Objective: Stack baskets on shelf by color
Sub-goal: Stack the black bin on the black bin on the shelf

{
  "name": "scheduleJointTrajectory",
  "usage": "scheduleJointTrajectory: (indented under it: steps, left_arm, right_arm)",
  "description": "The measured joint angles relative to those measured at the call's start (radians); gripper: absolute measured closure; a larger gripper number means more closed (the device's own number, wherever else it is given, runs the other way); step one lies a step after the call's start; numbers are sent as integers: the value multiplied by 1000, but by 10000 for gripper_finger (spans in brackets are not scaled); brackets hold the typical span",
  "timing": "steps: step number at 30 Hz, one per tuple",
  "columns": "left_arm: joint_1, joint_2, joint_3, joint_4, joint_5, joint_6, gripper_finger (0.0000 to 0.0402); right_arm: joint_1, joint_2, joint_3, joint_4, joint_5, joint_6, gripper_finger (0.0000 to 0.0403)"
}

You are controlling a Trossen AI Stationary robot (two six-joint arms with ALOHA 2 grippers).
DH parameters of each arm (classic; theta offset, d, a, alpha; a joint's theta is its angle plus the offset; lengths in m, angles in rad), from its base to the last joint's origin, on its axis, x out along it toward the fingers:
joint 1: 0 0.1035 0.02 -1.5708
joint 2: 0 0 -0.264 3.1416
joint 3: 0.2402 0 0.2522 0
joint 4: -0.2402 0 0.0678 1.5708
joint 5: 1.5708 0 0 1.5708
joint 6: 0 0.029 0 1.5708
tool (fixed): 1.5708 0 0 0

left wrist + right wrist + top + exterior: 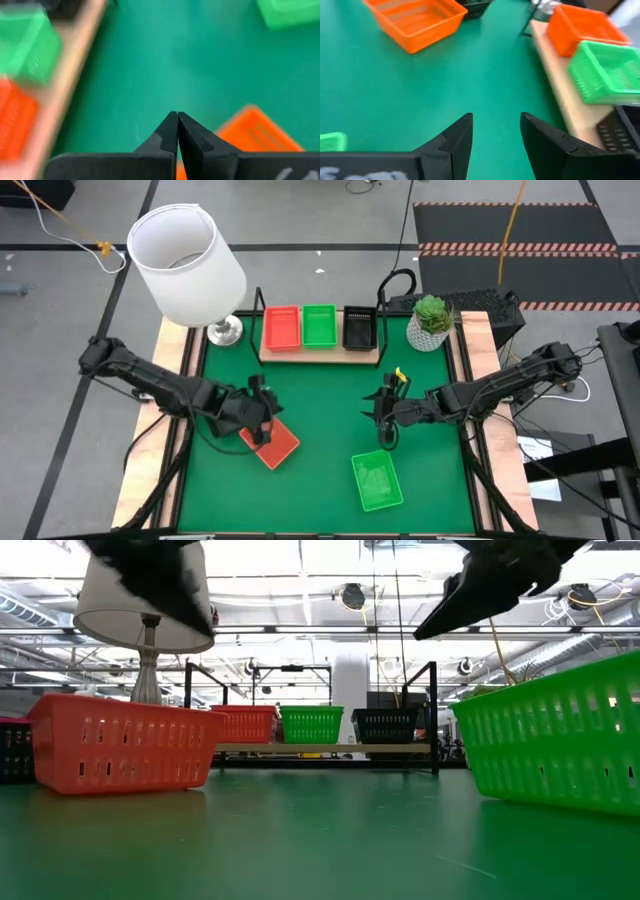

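The light-wood shelf (318, 356) stands at the mat's far edge and carries an orange-red basket (281, 328), a green basket (319, 326) and a black basket (359, 328) side by side. A loose orange-red basket (274, 444) rests flat on the mat at centre-left, and a loose green basket (377, 481) lies nearer the near edge. My left gripper (262, 422) (176, 125) is shut and hovers at the loose orange-red basket's (255, 132) far-left corner, holding nothing. My right gripper (386, 418) (496, 127) is open over bare mat, beyond the loose green basket.
A white-shaded lamp (187, 255) stands at the shelf's left end and a potted plant (431, 320) at its right end. A black basket (476, 7) sits on the mat behind the loose orange-red basket (415, 20). Bare green mat (325, 405) lies between the two grippers.
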Motion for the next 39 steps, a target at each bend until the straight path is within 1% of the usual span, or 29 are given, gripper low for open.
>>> scheduleJointTrajectory:
  steps: [4, 7, 10, 12, 14, 16, 21, 24, 27, 30, 33, 36, 39]
  left_arm:
    - [-63, -14, -11, -197, -20, -239, 385]
    - [-104, -14, -12, -359, -40, -392, 385]
    - [-128, -6, -25, -425, -32, -514, 384]
    - [-146, -6, -49, -447, -6, -572, 380]
    - [-172, -6, -67, -453, 35, -624, 366]
    - [-195, -6, -92, -477, 67, -676, 344]
    - [-255, -5, -133, -486, 131, -783, 281]
    - [-291, -6, -134, -482, 133, -811, 251]
    - [-317, -6, -134, -477, 134, -833, 231]
    - [-335, -6, -134, -477, 133, -860, 220]
    - [-351, -6, -137, -476, 115, -878, 218]
    - [-362, -6, -169, -476, 77, -897, 218]
    - [-367, -6, -210, -477, 62, -916, 218]
  right_arm:
    - [0, 0, 0, 9, -69, 24, 243]
    - [0, 0, 0, 17, -79, 25, 243]
    - [0, 0, 0, 39, -79, -6, 243]
    - [0, 0, 0, 49, -80, -20, 243]
    - [0, 0, 0, 48, -80, -32, 243]
    - [0, 0, 0, 42, -80, -34, 243]
    - [0, 0, 0, 40, -79, -63, 243]
    - [0, 0, 0, 40, -79, -86, 243]
    - [-1, 0, 0, 40, -79, -100, 243]
    - [-1, 0, 0, 41, -79, -115, 243]
    - [-2, 0, 0, 42, -78, -129, 243]
    - [-2, 0, 0, 43, -78, -137, 243]
    - [-2, 0, 0, 43, -78, -137, 243]
